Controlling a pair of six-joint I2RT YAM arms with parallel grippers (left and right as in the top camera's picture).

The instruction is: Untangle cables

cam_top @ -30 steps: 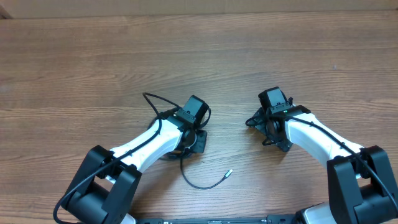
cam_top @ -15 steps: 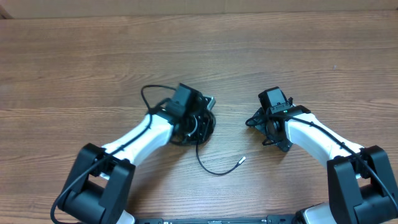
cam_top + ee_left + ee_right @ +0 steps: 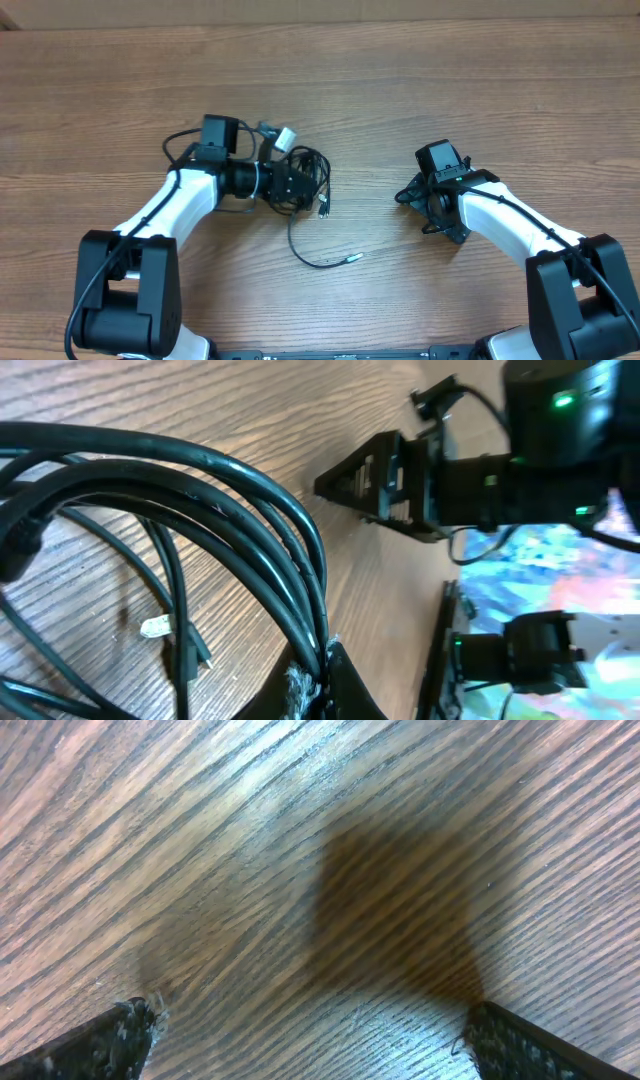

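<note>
Cables [image 3: 290, 590] in the closed left gripper [image 3: 303, 188], right gripper [image 3: 425, 210] well apart.

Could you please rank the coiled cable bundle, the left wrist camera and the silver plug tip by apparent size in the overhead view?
1. coiled cable bundle, clearly largest.
2. left wrist camera.
3. silver plug tip, smallest; both are tiny, so that gap is slight.

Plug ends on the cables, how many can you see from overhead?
2. A small plug on the bundle's right edge and a silver plug ending the loose strand nearer the robot. Others may hide inside the bundle.
</note>
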